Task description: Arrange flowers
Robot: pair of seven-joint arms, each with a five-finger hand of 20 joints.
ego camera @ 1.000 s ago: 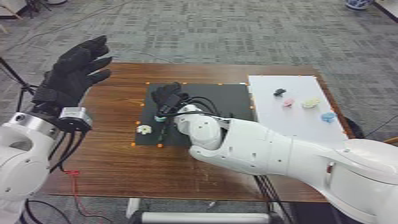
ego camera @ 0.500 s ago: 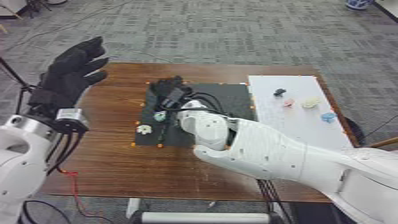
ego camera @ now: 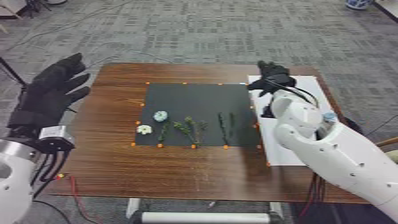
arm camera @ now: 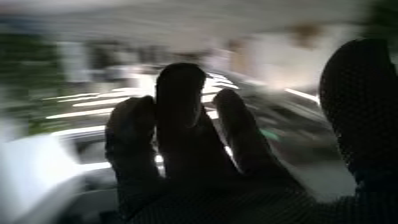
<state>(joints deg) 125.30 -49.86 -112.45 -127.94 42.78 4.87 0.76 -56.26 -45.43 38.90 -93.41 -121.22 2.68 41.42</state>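
Table (ego camera: 107,172): flower arranging, state of work

Left hand (ego camera: 46,95): wide, fingers extended and spread, nothing held. Position, beside the table's left edge.

Right hand (ego camera: 274,79): at the far left part of the white board (ego camera: 282,156), on the table's right side. In the right wrist view, the right hand (arm camera: 222,200) is wide, its fingers upright and thumb standing well apart, with nothing held.

Black mat (ego camera: 182,97): lies left of the board. On its left part, a pale blue flower (ego camera: 161,116) is noted near the far end of a green stem (ego camera: 163,132); a white flower (ego camera: 145,129) lies just beside that stem. Leafy sprigs (ego camera: 183,128) lie towards the middle, a dark stem (ego camera: 222,127) to their right.

Blue flower (ego camera: 330,116): on the board, partly hidden by the right arm.
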